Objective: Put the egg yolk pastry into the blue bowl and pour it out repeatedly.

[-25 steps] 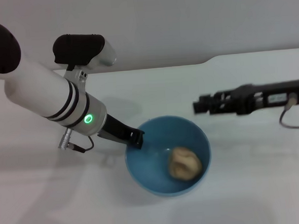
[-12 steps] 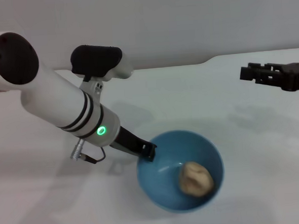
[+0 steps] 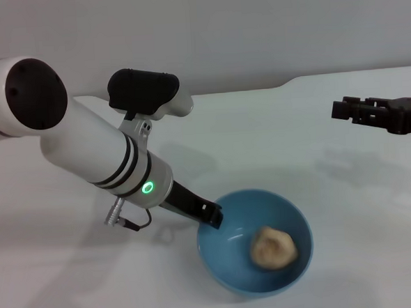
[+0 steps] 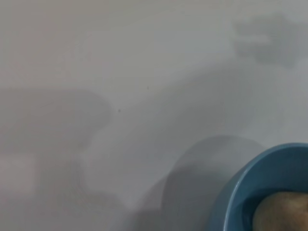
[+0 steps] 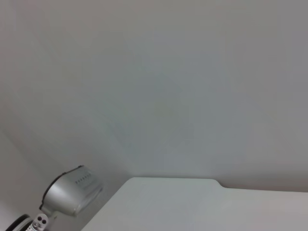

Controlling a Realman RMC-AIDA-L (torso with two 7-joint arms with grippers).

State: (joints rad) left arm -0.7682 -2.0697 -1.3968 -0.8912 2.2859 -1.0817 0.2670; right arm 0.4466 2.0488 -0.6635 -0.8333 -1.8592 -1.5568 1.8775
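Bowl (image 3: 227, 282) and pastry (image 3: 273, 248) slide nearer, left pincer (image 3: 209, 215) at the rim; right pincer (image 3: 342, 108) backs away, partly open.

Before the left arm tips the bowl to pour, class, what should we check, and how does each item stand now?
1. Egg yolk pastry is inside the blue bowl: ok.
2. Left gripper is at the bowl's rim: ok.
3. Its jaws firmly clamp the rim: cannot tell.
4. Right gripper is well away from the bowl, off to the right: ok.
5. Bare white table beside the bowl for the pastry to land: ok.
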